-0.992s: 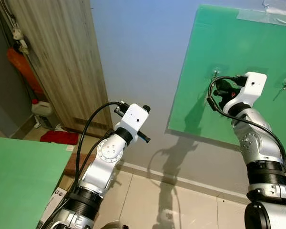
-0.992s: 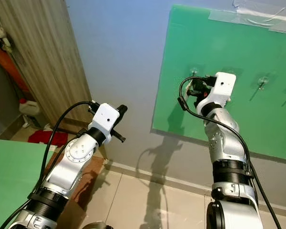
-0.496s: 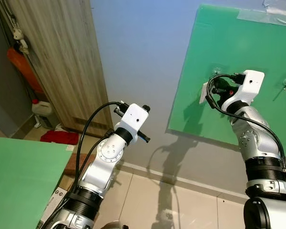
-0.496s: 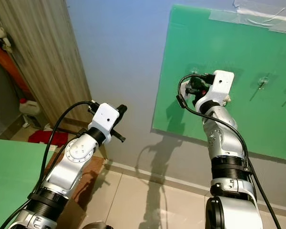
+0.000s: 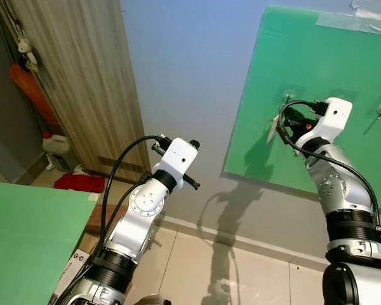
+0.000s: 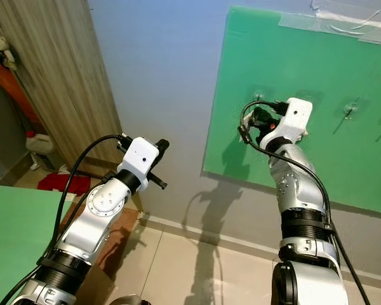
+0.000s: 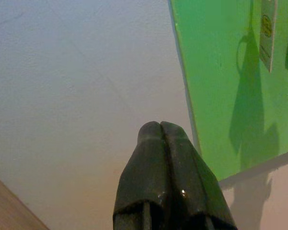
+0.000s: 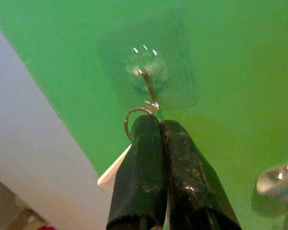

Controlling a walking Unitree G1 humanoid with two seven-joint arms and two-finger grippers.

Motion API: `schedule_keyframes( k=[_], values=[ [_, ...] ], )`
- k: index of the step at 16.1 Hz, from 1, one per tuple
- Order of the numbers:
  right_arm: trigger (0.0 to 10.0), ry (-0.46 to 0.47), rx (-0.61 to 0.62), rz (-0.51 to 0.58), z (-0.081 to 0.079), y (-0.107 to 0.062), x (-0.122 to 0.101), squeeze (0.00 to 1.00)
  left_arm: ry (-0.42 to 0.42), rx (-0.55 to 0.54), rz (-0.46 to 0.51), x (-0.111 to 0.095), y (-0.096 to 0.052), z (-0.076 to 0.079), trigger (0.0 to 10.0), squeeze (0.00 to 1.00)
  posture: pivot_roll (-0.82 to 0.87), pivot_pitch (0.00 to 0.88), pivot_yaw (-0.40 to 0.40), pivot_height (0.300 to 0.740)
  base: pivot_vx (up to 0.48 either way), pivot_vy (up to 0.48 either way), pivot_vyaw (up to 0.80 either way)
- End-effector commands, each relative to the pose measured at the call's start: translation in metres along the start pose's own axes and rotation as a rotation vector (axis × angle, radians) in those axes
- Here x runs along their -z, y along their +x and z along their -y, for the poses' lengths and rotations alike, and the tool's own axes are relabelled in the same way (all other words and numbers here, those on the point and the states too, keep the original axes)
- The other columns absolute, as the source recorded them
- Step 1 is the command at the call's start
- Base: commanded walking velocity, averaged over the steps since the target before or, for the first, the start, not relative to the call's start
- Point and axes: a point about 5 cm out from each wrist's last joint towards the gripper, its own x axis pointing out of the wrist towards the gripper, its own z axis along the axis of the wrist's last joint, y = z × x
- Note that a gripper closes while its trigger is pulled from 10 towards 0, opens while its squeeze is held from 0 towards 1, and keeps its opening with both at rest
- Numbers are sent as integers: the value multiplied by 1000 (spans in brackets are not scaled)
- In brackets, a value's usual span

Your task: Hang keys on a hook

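The robot is facing a grey wall w/ a green board taped to it; a wooden door is standing off to the left, and a green table corner is showing at lower left.

Step in hand, by the look of it: hooking the ring, i.e. the last bit of the hang. The right arm is reaching up and fwd, elbow bent, wrist pitched toward the board. The right claw is sitting just below the clear stick-on hook, fingers pressed together and pinching the keys. The key ring is poking out beside the fingertips, right at the hook's wire tip; whether it's already over the tip can't be told. A white tag is dangling below the claw.

Next move prob. calls for a small lift and nudge so the ring drops over the tip, then letting go.

The left arm is hanging mid-air, bent, idle, well apart from the board; the left claw is pressed together, holding nothing.
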Motion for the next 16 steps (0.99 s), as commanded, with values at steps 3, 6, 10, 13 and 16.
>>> schedule_keyframes(
  k=[3,6,10,13,16],
  values=[
    [10000,52,21,-15,4,2,-2,0,16,10,5,-2,2,1,10000,0,23,0,7,740,0,0,0],
    [10000,30,17,-16,2,2,-2,0,16,9,4,-2,1,0,10000,0,23,0,7,740,0,0,0],
    [10000,-14,4,-8,0,2,-3,0,17,9,4,-2,1,0,10000,0,24,0,8,740,0,0,0],
    [10000,-42,-27,7,-5,2,-6,0,17,9,4,-2,1,1,10000,0,25,0,10,740,0,0,0],
    [10000,-65,-37,7,-6,1,-7,0,16,8,4,-2,1,1,10000,0,25,0,8,740,0,0,0]
  ],
)
